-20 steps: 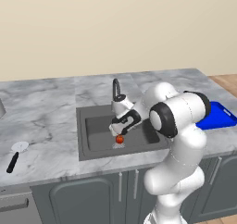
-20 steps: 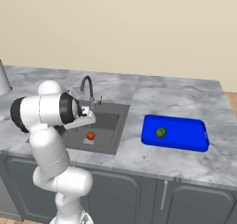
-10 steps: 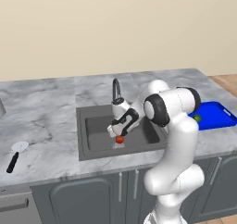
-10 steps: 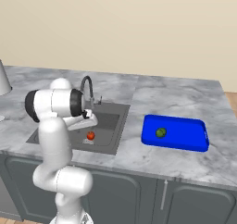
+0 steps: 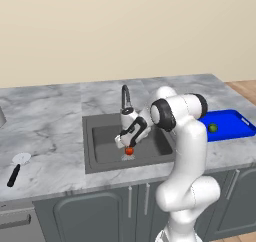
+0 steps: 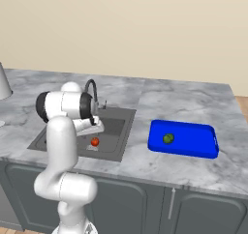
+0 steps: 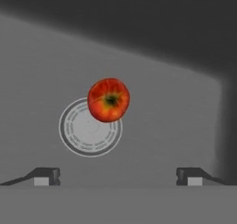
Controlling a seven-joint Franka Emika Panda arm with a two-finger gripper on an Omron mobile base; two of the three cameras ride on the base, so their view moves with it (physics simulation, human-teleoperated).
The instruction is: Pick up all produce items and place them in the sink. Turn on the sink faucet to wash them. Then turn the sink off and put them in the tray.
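Sink floor bare around tomato; basin wall close on one side; faucet arched behind.

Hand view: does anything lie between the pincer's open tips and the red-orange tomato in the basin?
No. In the hand view only bare dark grey sink floor and its round drain separate the open pincer from the red-orange tomato.

You face a plain beige wall behind a grey marble surface. Beneath it run dark grey cabinet doors with slim metal handles. Light wooden floor shows at the far right. Lighting is even and soft.
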